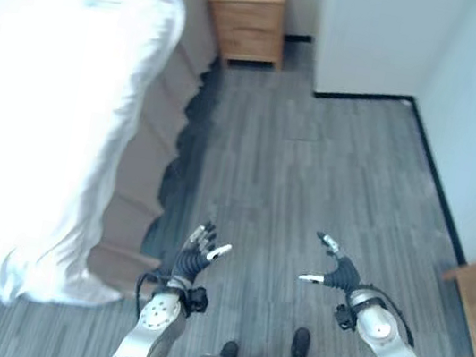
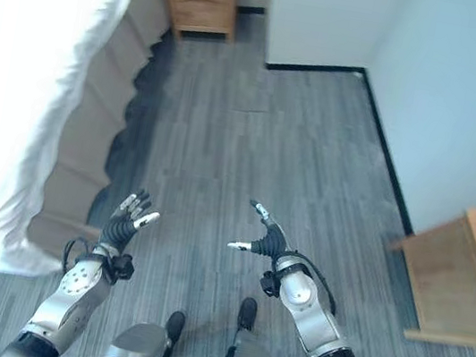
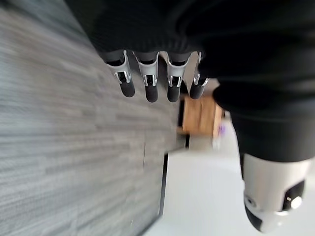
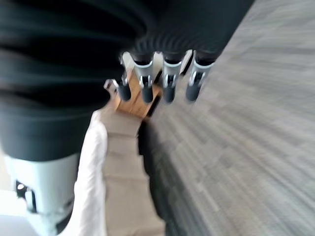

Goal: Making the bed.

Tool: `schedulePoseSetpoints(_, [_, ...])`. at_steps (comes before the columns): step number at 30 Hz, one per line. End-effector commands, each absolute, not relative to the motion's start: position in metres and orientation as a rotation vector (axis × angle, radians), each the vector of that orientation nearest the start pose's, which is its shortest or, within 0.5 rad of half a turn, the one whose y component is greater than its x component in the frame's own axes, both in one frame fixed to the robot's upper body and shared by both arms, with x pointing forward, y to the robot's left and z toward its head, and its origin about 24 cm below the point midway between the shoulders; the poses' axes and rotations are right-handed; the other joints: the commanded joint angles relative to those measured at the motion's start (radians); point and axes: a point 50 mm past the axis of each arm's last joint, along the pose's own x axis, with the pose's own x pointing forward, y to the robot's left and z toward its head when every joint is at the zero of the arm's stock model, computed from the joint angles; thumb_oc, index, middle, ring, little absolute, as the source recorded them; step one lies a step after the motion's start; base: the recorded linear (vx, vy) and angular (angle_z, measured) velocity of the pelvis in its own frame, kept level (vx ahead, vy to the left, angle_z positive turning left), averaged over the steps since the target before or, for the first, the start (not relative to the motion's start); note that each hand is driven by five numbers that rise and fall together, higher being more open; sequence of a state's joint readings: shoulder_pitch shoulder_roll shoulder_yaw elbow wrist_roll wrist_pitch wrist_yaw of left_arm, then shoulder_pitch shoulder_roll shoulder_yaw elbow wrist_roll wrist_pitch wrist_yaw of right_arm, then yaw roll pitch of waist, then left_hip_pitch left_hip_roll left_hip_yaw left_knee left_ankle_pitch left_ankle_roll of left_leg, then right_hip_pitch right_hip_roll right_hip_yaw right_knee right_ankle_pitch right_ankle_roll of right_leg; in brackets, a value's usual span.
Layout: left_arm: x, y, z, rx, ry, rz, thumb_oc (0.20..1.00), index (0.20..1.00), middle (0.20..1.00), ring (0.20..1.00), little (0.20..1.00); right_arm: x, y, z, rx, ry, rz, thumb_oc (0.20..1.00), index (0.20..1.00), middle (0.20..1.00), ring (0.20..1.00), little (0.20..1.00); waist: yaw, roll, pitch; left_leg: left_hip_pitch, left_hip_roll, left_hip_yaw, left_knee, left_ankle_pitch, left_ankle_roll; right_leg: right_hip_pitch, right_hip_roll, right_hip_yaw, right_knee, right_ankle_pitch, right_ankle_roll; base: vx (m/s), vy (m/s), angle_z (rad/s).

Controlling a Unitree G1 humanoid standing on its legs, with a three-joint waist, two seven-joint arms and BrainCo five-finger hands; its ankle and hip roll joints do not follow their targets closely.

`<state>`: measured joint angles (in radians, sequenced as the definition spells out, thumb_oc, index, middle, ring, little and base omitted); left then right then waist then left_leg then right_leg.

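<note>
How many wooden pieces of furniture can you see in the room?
2: a wooden nightstand at the far end beside the bed, and a wooden table by the right wall. Others may be out of view.

White duvet point(image 1: 40, 111) drapes over the bed's beige skirt point(image 1: 144, 173).

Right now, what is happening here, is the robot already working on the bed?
Not yet. The robot stands on the grey floor beside the bed, whose white cover hangs over the side nearest it. Both arms are raised over the floor with nothing held: the left hand is close to the bed's lower corner and the right hand is further from it, and the fingers of both are relaxed and open. A wooden nightstand stands beyond the bed.
</note>
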<state>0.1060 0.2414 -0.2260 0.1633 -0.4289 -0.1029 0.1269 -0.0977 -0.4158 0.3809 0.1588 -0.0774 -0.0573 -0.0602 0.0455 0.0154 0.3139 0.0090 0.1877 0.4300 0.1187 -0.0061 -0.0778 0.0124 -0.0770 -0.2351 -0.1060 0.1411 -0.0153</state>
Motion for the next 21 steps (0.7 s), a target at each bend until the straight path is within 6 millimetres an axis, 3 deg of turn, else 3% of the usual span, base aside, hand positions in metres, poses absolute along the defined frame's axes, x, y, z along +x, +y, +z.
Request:
schedulePoseSetpoints(1, [0.228, 0.175, 0.005, -0.154, 0.121, -0.003, 1.0, 1.0, 1.0, 1.0, 1.0, 0.251, -0.155, 0.028, -0.501, -0.005, 0.272, 1.0, 1.0, 1.0, 1.0, 1.0, -0.019, -0.021, -0.057, -0.055, 0.024, -0.073, 0.025, 0.031, -0.038, 0.086, -0.117, -0.054, 0.019, -0.158, 0.146, -0.09, -0.031, 1.45])
schedulePoseSetpoints(4, [0.222, 0.179, -0.006, -0.144, 0.177, 0.0, 1.0, 1.0, 1.0, 1.0, 1.0, 0.248, -0.159, 0.023, -0.484, 0.02, 0.253, 1.0, 1.0, 1.0, 1.0, 1.0, -0.023, -0.023, -0.081, -0.008, 0.03, -0.08, 0.006, 0.005, -0.047, 0.093, -0.143, -0.119, 0.019, -0.144, 0.148, -0.05, 0.073, 0.28])
schedulePoseSetpoints(7, [0.214, 0.178, -0.015, -0.142, 0.224, 0.005, 1.0, 1.0, 1.0, 1.0, 1.0, 0.246, -0.156, 0.019, -0.47, 0.039, 0.266, 1.0, 1.0, 1.0, 1.0, 1.0, -0.018, -0.007, -0.099, 0.058, 0.003, -0.191, -0.124, 0.002, -0.044, 0.084, -0.138, -0.12, 0.029, -0.127, 0.162, 0.04, 0.179, 0.34])
schedulePoseSetpoints(10, [0.213, 0.177, -0.02, -0.109, 0.255, -0.028, 1.0, 1.0, 1.0, 1.0, 1.0, 0.243, -0.161, 0.016, -0.44, 0.058, 0.225, 1.0, 1.0, 1.0, 1.0, 1.0, -0.027, -0.022, -0.114, 0.075, -0.005, -0.204, -0.201, 0.019, -0.036, 0.064, -0.152, -0.123, 0.059, -0.109, 0.173, 0.0, 0.154, 0.21])
schedulePoseSetpoints(14, [0.214, 0.181, -0.019, -0.059, 0.256, -0.054, 1.0, 1.0, 1.0, 1.0, 1.0, 0.24, -0.161, 0.012, -0.387, 0.073, 0.196, 1.0, 1.0, 1.0, 1.0, 1.0, -0.031, -0.04, -0.101, 0.073, -0.021, -0.212, -0.206, 0.014, -0.016, 0.01, -0.164, -0.072, 0.157, -0.117, 0.188, -0.05, 0.126, 0.16])
schedulePoseSetpoints(17, [0.225, 0.188, -0.011, -0.006, 0.224, -0.044, 1.0, 1.0, 1.0, 1.0, 1.0, 0.238, -0.158, 0.008, -0.332, 0.089, 0.171, 1.0, 1.0, 1.0, 1.0, 1.0, -0.048, -0.044, -0.079, 0.07, -0.032, -0.223, -0.206, 0.004, 0.002, -0.064, -0.12, 0.081, 0.257, -0.148, 0.215, -0.09, 0.102, -0.04])
schedulePoseSetpoints(18, [0.225, 0.187, -0.01, -0.008, 0.215, -0.047, 1.0, 1.0, 1.0, 1.0, 1.0, 0.236, -0.157, 0.007, -0.315, 0.092, 0.179, 1.0, 1.0, 1.0, 1.0, 1.0, -0.05, -0.045, -0.08, 0.074, -0.037, -0.221, -0.206, 0.002, 0.006, -0.057, -0.102, 0.111, 0.248, -0.159, 0.207, -0.02, 0.058, -0.07])
schedulePoseSetpoints(21, [0.222, 0.186, -0.008, -0.013, 0.204, -0.063, 1.0, 1.0, 1.0, 1.0, 1.0, 0.23, -0.158, -0.001, -0.292, 0.129, 0.198, 1.0, 1.0, 1.0, 1.0, 1.0, -0.045, -0.045, -0.096, 0.081, -0.055, -0.214, -0.206, -0.002, 0.012, 0.001, -0.097, 0.114, 0.171, -0.172, 0.181, 0.03, 0.018, -0.15])
